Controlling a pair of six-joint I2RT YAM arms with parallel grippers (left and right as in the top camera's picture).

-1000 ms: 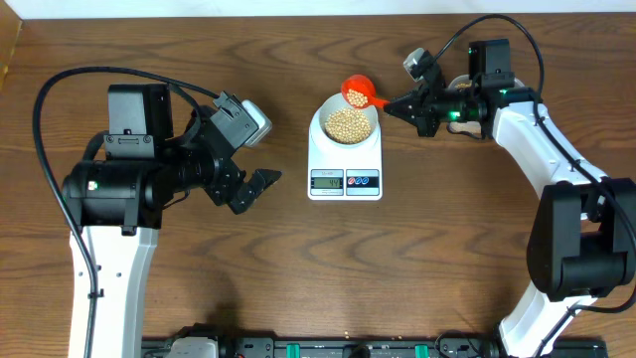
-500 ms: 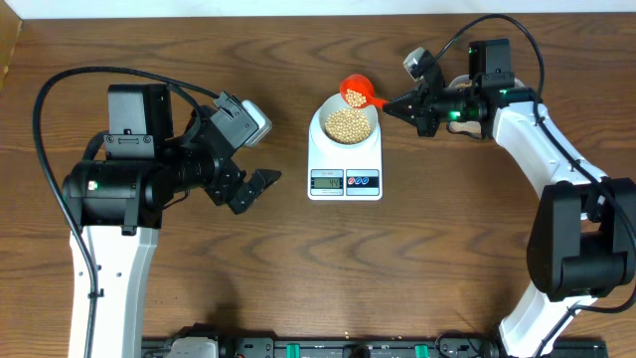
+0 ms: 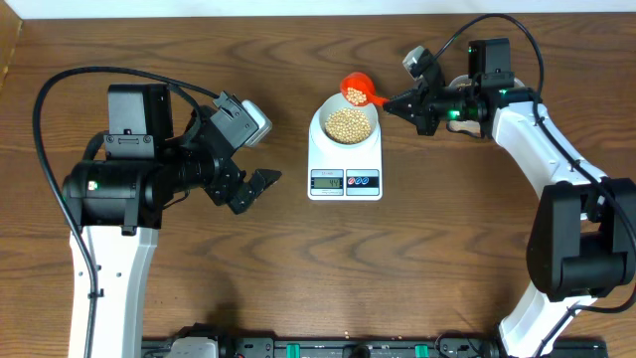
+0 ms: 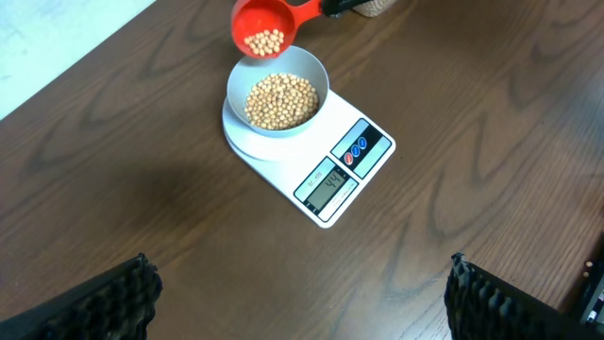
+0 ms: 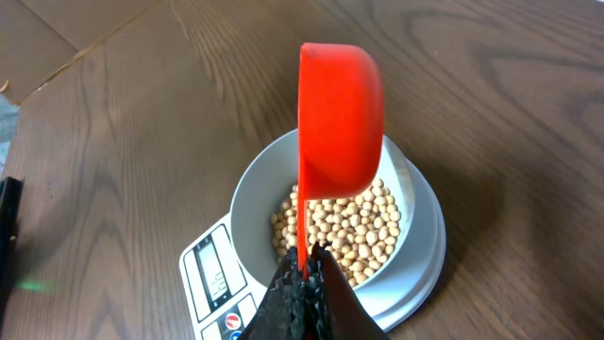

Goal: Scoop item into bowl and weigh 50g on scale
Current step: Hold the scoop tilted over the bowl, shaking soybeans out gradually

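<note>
The white scale (image 3: 345, 164) stands at the table's middle back, its grey display and three buttons facing front. On it sits the pale bowl (image 3: 346, 110), half full of tan beans (image 3: 346, 123). My right gripper (image 3: 397, 103) is shut on the handle of a red scoop (image 3: 356, 90), held tilted on its side above the bowl's far rim, with a few beans inside (image 4: 263, 41). The right wrist view shows the scoop (image 5: 340, 113) over the bowl (image 5: 260, 184) and beans (image 5: 354, 231). My left gripper (image 3: 256, 187) is open and empty, left of the scale.
The scale also shows in the left wrist view (image 4: 326, 179), with bare wooden table between it and my left fingers. A pale object sits behind my right gripper (image 3: 462, 85), mostly hidden by the arm.
The red scoop is still over the bowl's rim. Neither arm has moved.
</note>
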